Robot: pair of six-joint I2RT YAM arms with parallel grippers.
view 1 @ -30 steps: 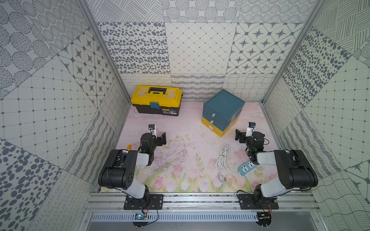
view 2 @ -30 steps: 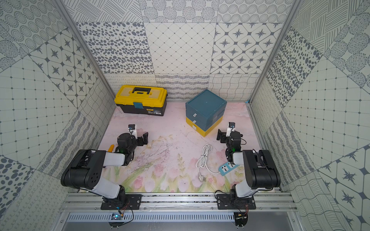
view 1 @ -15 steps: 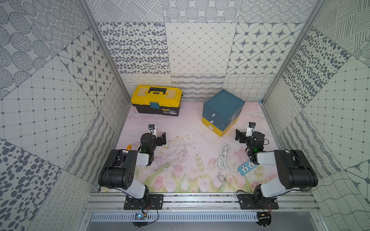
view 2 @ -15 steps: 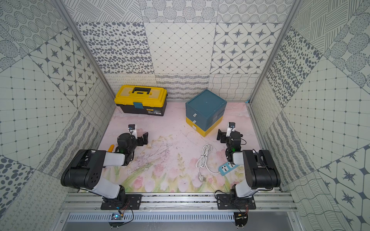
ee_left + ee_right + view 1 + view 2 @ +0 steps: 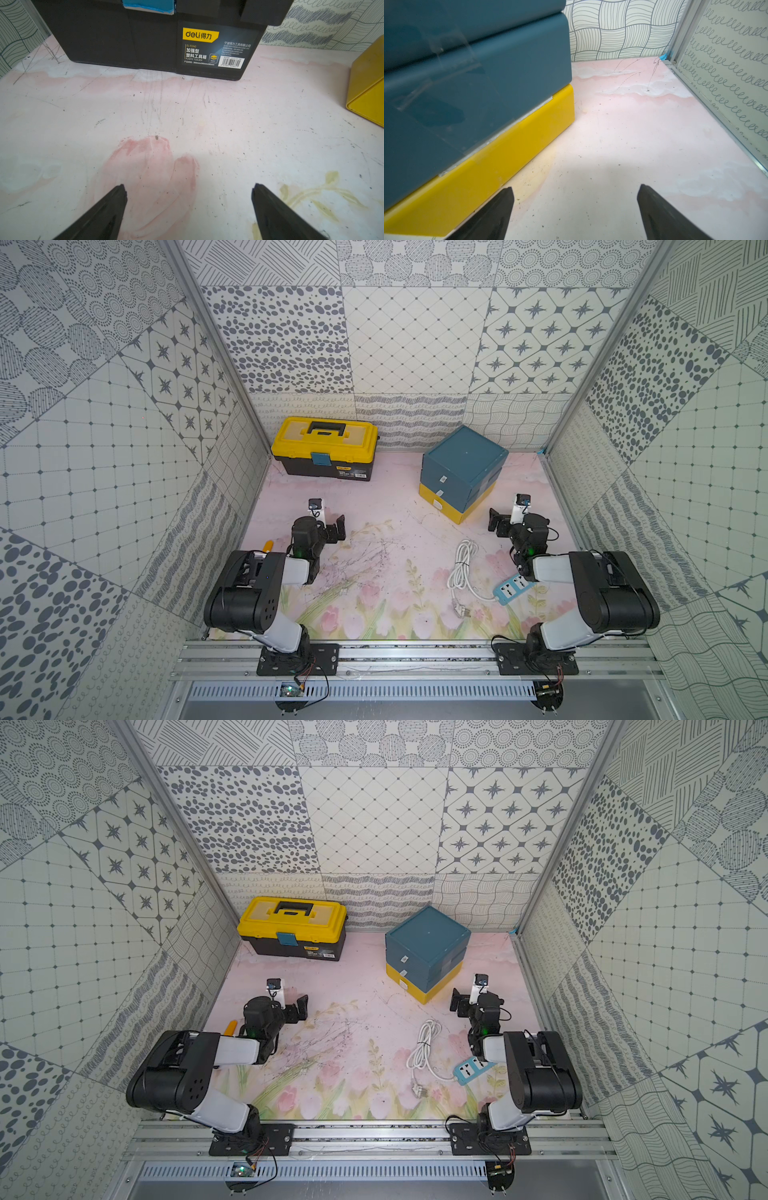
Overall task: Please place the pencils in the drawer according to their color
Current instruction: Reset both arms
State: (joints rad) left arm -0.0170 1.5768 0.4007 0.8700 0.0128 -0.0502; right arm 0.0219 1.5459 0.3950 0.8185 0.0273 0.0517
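Mat (image 5: pixel 395 506), contents:
- Toolbox (image 5: pixel 324 448): back left, against the rear wall.
- Drawer (image 5: pixel 465 456): back right, set at an angle, well apart from the toolbox.
- Cable (image 5: pixel 461 568): before the drawer, coiled, right of centre.
- Power strip (image 5: pixel 513 588): just right of the cable, by the right arm.
- Stick (image 5: pixel 269 545): far left, beside the left arm.
- Left gripper (image 5: pixel 189 193): before the toolbox, apart from it.
- Right gripper (image 5: pixel 575 193): between the drawer and the right wall.

Black-and-white arms (image 5: pixel 257 593) (small green lights) end in tapered black fingers (image 5: pixel 104 216).
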